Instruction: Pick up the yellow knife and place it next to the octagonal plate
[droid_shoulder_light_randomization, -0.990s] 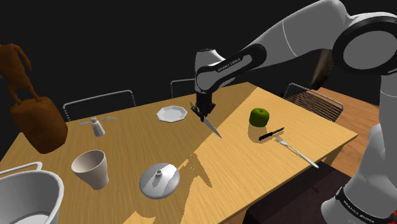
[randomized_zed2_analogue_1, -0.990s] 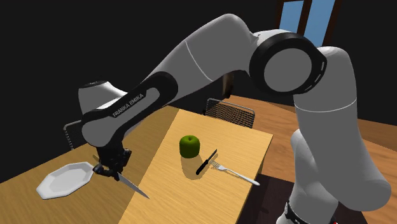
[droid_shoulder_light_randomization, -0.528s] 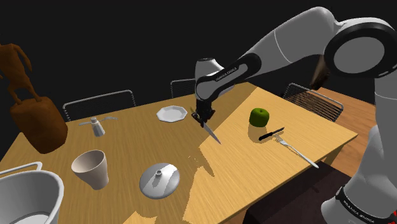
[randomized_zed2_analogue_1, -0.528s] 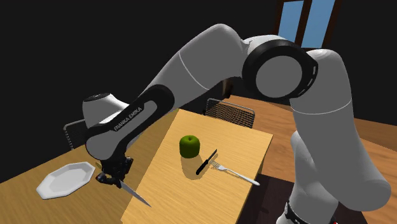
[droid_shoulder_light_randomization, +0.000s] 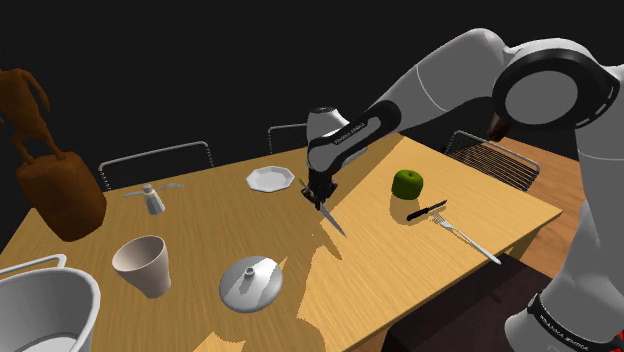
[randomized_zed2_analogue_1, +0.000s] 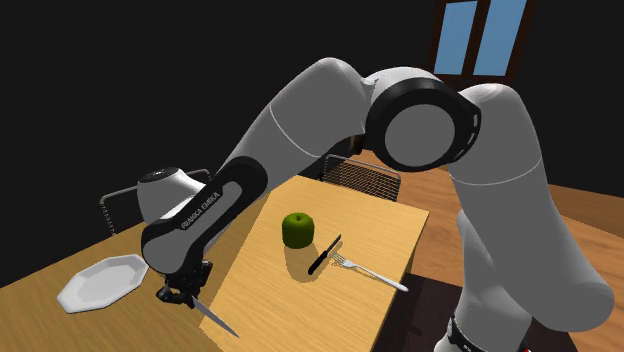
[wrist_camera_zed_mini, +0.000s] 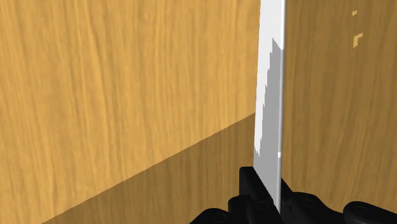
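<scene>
The jaws are clasping a grey-bladed knife (droid_shoulder_light_randomization: 333, 218) over the wooden bench (droid_shoulder_light_randomization: 200, 215).
Clenched on the knife's handle end, the jaws are holding it with the blade (wrist_camera_zed_mini: 270, 127) slanting down toward the bench top. The knife (randomized_zed2_analogue_1: 215, 318) is hanging near the white octagonal plate (droid_shoulder_light_randomization: 269, 179), on the plate's right in the shoulder view. A green apple (droid_shoulder_light_randomization: 407, 183), a black-handled knife (droid_shoulder_light_randomization: 427, 210) and a fork (droid_shoulder_light_randomization: 465, 237) are lying farther right.

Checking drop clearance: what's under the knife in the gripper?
Bare wooden table, part lit and part in shadow, lies under the knife. The gripper covers the handle, so what's beneath that is hidden.
</scene>
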